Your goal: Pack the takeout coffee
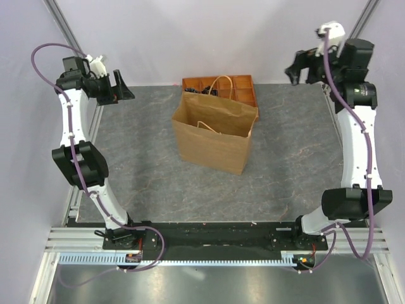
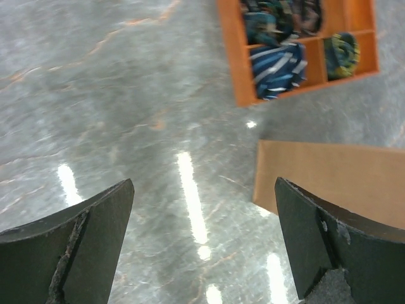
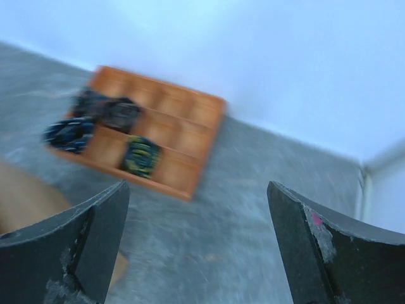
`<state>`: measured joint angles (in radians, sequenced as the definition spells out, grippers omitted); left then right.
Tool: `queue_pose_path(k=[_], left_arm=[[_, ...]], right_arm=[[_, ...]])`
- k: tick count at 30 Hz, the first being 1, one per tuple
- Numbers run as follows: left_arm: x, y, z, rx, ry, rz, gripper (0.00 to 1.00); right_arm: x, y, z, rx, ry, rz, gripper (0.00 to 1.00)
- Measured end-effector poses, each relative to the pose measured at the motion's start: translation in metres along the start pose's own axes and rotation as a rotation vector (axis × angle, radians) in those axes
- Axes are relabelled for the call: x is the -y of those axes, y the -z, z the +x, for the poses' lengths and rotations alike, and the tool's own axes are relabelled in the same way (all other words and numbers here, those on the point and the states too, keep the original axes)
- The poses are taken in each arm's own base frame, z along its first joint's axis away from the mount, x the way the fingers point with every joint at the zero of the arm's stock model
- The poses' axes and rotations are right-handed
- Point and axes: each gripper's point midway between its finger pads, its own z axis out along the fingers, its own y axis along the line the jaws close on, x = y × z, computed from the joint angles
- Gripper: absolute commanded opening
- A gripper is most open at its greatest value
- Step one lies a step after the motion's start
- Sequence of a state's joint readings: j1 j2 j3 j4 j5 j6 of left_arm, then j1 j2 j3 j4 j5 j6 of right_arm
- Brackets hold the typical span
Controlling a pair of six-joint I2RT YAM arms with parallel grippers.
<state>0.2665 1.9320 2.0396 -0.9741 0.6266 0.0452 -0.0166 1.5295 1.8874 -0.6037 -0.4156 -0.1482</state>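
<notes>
The takeout coffee cup shows in no view; it is hidden or out of view. A large brown paper bag (image 1: 212, 136) with handles stands open at mid-table. It also shows in the left wrist view (image 2: 329, 180) and the right wrist view (image 3: 25, 196). My left gripper (image 1: 120, 88) is open and empty, raised over the far left of the table (image 2: 204, 190). My right gripper (image 1: 296, 66) is open and empty, raised over the far right (image 3: 197, 190). Both are well apart from the bag.
An orange compartment tray (image 1: 243, 85) sits behind the bag against the back wall, holding dark rolled items (image 2: 275, 60); it also shows in the right wrist view (image 3: 183, 136). The grey stone-pattern tabletop (image 1: 139, 164) lies around the bag.
</notes>
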Motion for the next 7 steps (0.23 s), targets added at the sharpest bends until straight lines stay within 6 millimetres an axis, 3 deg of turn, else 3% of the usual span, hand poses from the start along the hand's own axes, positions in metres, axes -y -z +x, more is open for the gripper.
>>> queue_pose_path(k=[2,7], left_arm=[[-0.013,-0.003,0.004,-0.014,0.024,-0.022,1.00],[-0.034,-0.011,0.019,-0.061,0.061,-0.080,1.00]], right_arm=[[0.052,0.004,0.025,-0.045,-0.083,0.106,0.98],[0.118,0.000,0.100,-0.178,-0.259,0.220,0.98]])
